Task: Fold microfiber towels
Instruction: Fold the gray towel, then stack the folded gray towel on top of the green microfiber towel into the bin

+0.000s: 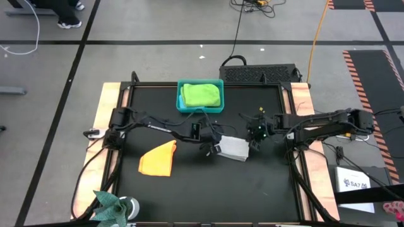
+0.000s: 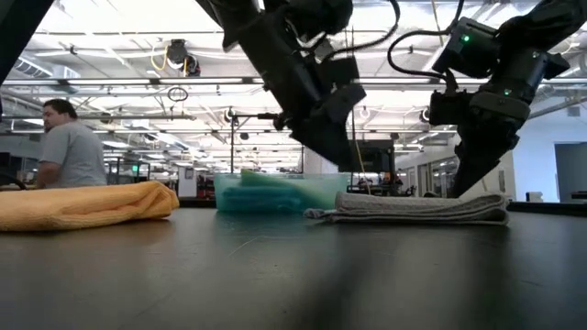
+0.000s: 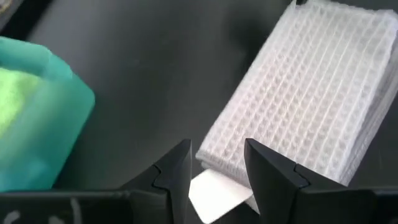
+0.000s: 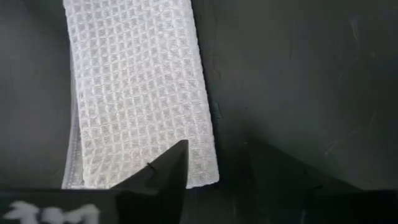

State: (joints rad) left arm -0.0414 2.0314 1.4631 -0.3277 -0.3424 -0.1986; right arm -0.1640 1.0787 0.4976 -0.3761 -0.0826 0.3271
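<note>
Folded light grey towel [image 1: 233, 148] lies between both claws; soft, light, limp, so best pinched at a stacked edge; left claw [image 3: 217, 171] parted, straddling its corner tag; right claw [image 4: 214, 163] open, empty.

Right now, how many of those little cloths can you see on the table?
3. A grey towel lies folded mid-table between both arms, an orange towel lies toward the left side, and a lime green towel sits in the teal bin. Others may be hidden beneath it.
</note>
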